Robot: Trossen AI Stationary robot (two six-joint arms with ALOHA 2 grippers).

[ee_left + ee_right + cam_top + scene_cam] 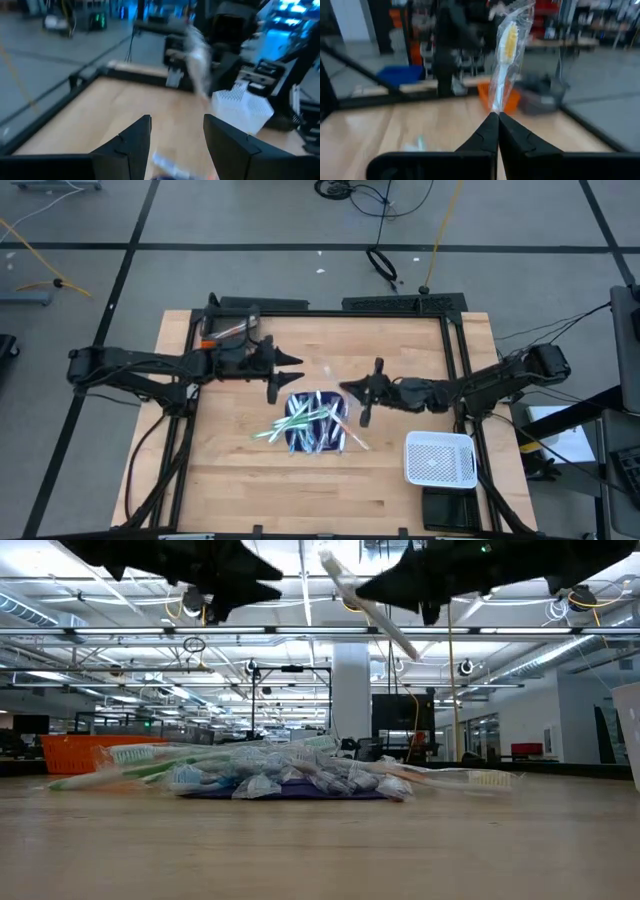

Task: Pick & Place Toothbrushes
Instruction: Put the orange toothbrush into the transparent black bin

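Right wrist view: right gripper jaws clamped on a wrapped toothbrush, yellow bristles up
Left wrist view: left gripper jaws apart, nothing between
High view: toothbrushes piled on dark blue mat; white basket near right arm
Low view: held toothbrush raised above the pile; table beneath

bare table lies open around the toothbrushes heaped mid-table; a white basket blocks the corner near the right arm.
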